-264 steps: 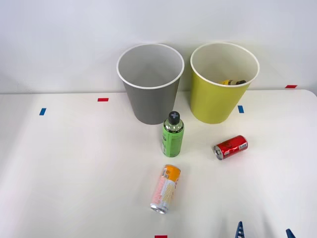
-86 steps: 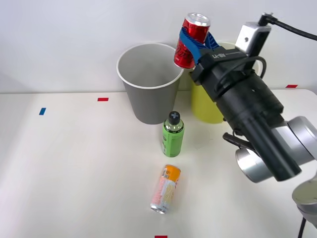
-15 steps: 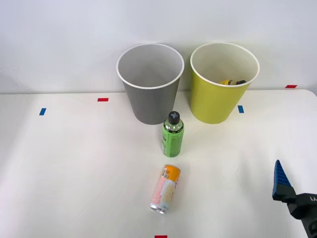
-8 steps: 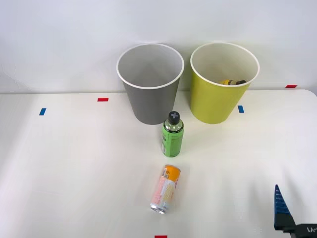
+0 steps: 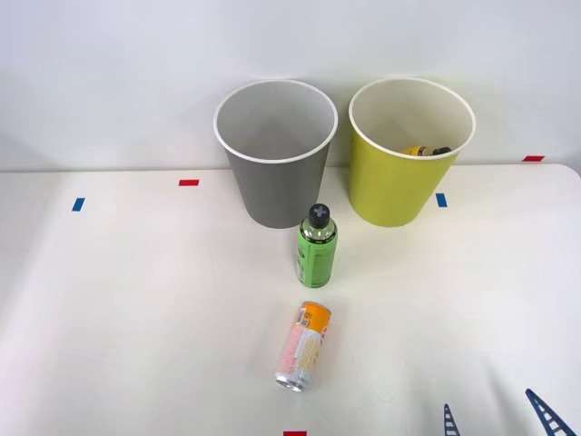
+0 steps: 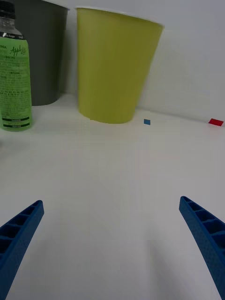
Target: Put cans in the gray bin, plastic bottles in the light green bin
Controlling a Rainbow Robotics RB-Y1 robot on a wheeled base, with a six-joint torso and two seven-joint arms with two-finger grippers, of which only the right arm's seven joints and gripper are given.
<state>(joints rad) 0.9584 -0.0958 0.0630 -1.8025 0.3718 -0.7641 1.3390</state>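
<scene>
A plain white wall (image 5: 118, 73) rises behind a white table (image 5: 136, 300) — evenly lit, soft shadows. Small red (image 5: 188, 183) and blue (image 5: 78, 204) tape marks dot the tabletop.

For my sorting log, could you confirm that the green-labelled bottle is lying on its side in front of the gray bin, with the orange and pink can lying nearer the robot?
Not quite: the front view shows the green-labelled bottle standing upright, cap up, in front of the gray bin. The orange and pink can does lie on its side nearer the robot.

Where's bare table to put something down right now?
Widest patch: left of the green bottle and orange can. Also bare right of them, up to the right gripper. Tight: bottle just before the gray bin and light green bin.
</scene>
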